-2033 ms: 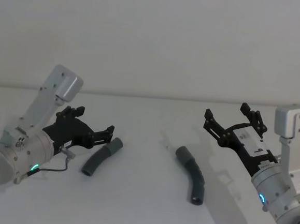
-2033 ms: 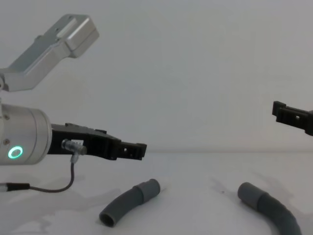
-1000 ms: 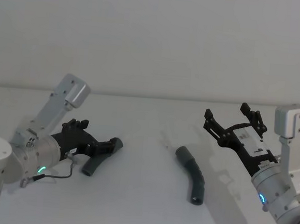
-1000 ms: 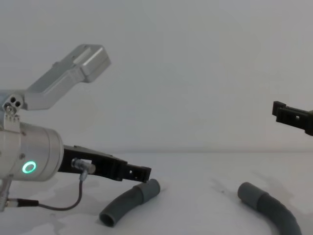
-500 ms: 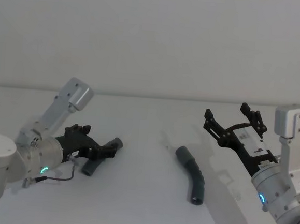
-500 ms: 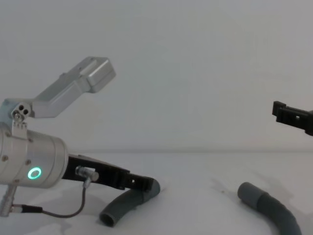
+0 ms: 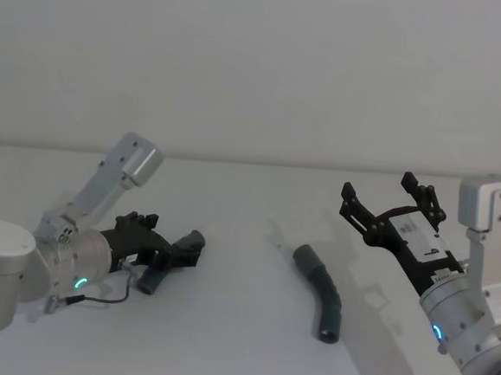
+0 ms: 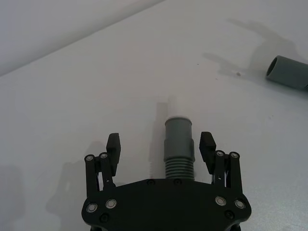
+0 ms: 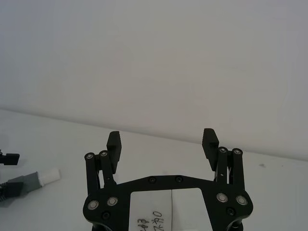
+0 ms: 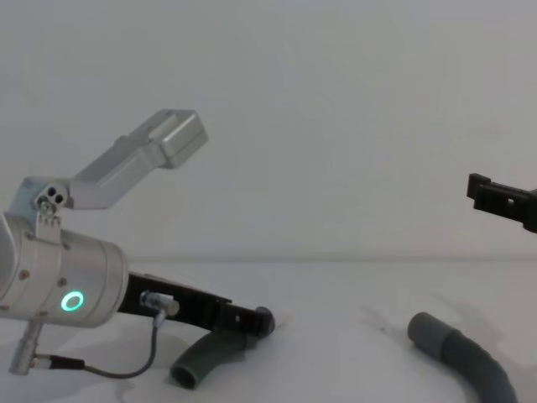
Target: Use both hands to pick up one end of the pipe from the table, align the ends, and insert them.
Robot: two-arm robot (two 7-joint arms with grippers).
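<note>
The left claw (image 7: 183, 250) is held low over the plain white matte worktop (image 7: 237, 352). Its black fingers (image 8: 113, 144) are spread wide on either side of a short, curved, dark grey ribbed hose piece (image 8: 179, 147), with a gap on both sides. A smooth cuff with a narrower, paler tip is seen on that piece, just past the fingertips. A second dark grey ribbed hose piece (image 7: 322, 293), ended by a wider open socket cuff, is laid on the worktop well apart, to the right. The right claw (image 7: 377, 184) is held above the worktop, spread wide.
</note>
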